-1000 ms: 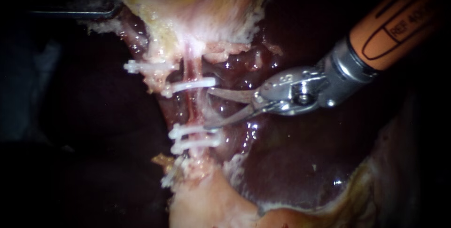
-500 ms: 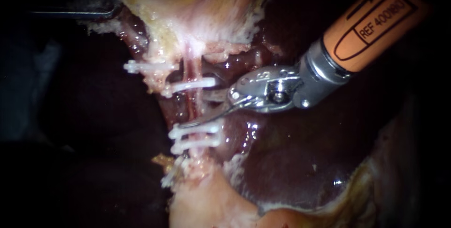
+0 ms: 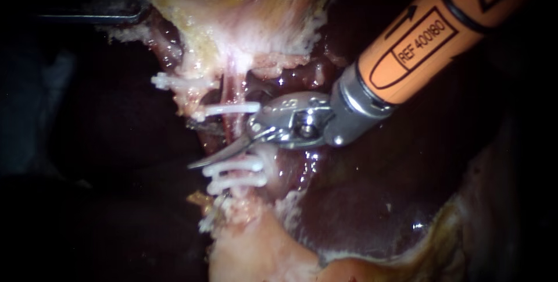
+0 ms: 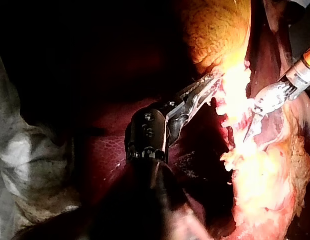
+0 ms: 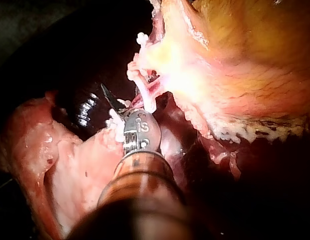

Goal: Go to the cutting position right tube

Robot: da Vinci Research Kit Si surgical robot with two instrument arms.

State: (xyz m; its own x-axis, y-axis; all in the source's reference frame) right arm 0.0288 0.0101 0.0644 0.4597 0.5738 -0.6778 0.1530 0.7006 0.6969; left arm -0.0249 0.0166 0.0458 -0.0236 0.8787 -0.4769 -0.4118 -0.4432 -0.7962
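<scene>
The right tube (image 3: 235,126) runs pink and upright below the gallbladder (image 3: 244,20). It carries one white clip (image 3: 231,108) above and two white clips (image 3: 233,166) below. My right instrument (image 3: 212,142), with an orange shaft and curved blades, reaches in from the upper right. Its blades are open and straddle the tube in the stretch between the upper and lower clips; one blade crosses in front, the other is mostly hidden behind. My left instrument (image 3: 136,3) holds the gallbladder's edge at the upper left, jaws shut on it (image 4: 207,86).
Another white clip (image 3: 174,81) sits on a tissue strand to the left of the tube. Dark liver (image 3: 360,200) lies behind and to the right. Pale fatty tissue (image 3: 256,253) spreads below the lower clips.
My right instrument has slid leftwards. Its open blades, which stood just right of the tube, now reach across it between the clips. The left instrument has held still.
</scene>
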